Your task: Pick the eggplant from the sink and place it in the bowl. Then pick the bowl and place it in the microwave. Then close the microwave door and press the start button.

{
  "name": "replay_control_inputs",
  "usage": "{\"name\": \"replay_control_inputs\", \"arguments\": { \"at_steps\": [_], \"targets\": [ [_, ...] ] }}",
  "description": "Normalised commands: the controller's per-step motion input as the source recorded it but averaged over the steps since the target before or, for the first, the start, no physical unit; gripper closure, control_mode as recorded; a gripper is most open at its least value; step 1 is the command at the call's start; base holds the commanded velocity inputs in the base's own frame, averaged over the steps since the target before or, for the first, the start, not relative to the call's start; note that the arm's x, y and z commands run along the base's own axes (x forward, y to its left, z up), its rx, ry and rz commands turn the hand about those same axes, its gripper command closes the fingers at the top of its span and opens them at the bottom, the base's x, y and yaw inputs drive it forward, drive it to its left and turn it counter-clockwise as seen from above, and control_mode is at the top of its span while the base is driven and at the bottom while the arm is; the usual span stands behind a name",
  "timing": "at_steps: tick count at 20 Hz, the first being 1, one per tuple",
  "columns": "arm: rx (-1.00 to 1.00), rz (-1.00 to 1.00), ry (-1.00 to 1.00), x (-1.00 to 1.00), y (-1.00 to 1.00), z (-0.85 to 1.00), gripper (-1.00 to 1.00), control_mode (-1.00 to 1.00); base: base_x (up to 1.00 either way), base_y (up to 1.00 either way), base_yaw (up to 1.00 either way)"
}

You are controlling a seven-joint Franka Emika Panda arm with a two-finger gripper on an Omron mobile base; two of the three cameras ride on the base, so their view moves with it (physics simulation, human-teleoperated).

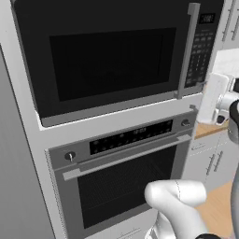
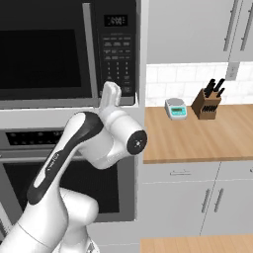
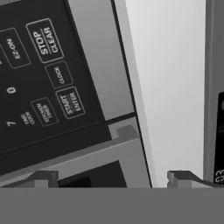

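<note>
On the wooden counter (image 2: 197, 141), a small kitchen scale (image 2: 176, 108) sits just left of the knife block (image 2: 206, 104), with white cabinets (image 2: 188, 29) above and an oven (image 1: 121, 177) further left.

A built-in oven (image 1: 122, 179) with a wide bar handle and dark glass door sits in a grey cabinet column. To its right runs a wooden counter (image 2: 197, 136) over pale grey base cabinets (image 2: 197, 197) with slim vertical handles. On the counter stand a small kitchen scale (image 2: 176, 108) and a knife block (image 2: 206, 103), near each other, against a white tiled wall (image 2: 168, 79). Pale upper cabinets (image 2: 192, 29) hang above. The floor (image 2: 197, 244) is light wood.
</note>
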Motion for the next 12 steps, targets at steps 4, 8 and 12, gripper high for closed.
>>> {"name": "replay_control_inputs", "arguments": {
  "at_steps": [4,8,12],
  "targets": [
    [0.01,0.0,0.06,0.35,-0.03,-0.1,-1.0,-1.0,0.0,0.0,0.0],
    [0.02,0.0,0.05,0.26,-0.05,-0.08,-1.0,-1.0,0.0,0.0,0.0],
    [0.0,0.0,0.06,0.39,0.0,-0.21,-1.0,-1.0,0.0,0.0,0.0]
  ]
}}
